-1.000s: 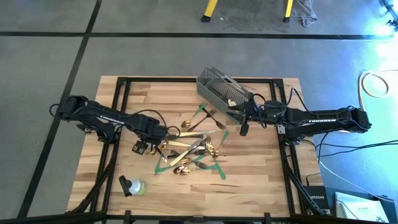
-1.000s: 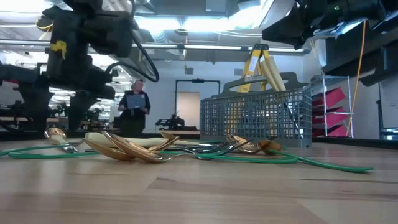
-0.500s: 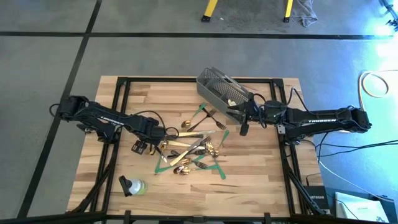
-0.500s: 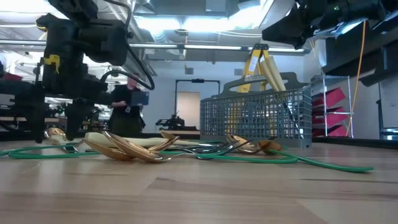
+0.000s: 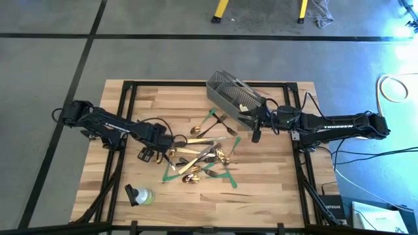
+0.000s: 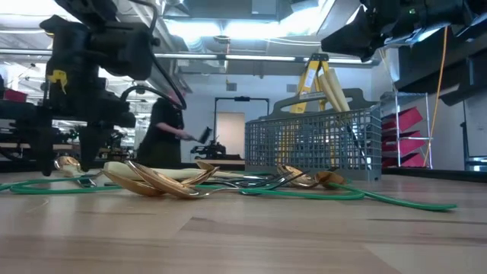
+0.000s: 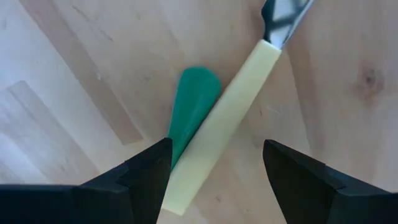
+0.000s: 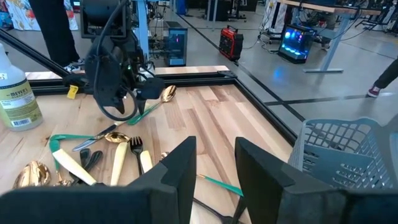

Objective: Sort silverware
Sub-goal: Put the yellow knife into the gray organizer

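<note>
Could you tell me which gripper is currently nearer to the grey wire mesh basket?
The right gripper is nearer, hanging just beside the wire mesh basket on its near side. The left gripper is across the table, open over a cream-handled knife.

Your two arms are matte black: white TROSSEN lettering on the left arm, looped black cable at the left arm (image 5: 111,125), yellow tag there.

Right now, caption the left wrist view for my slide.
Open left gripper poised over a cream-handled knife lying against a green handle.
</note>
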{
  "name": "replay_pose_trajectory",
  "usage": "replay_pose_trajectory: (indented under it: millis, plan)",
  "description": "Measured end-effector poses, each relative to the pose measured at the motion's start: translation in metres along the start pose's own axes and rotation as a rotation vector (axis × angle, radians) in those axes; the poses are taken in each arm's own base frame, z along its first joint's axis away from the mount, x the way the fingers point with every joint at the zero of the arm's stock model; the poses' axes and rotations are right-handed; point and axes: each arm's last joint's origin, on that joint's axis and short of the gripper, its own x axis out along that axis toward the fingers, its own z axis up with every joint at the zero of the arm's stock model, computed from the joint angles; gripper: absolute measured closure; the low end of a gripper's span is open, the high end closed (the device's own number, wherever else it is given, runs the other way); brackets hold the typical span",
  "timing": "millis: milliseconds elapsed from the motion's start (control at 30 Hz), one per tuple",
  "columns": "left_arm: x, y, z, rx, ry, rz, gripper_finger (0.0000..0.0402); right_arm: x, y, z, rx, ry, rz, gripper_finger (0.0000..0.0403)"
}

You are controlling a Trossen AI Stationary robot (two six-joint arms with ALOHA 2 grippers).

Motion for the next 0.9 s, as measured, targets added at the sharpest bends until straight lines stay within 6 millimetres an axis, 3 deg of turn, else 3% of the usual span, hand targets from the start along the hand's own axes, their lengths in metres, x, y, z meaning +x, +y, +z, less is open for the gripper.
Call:
replay_pose_trajectory:
  millis: [900]
  plan:
    - [-0.002,-0.011,0.003,0.059,-0.013,-0.031,0.0164,0.0,0.0,-0.001,0.007,0.005,0.0,0.0309]
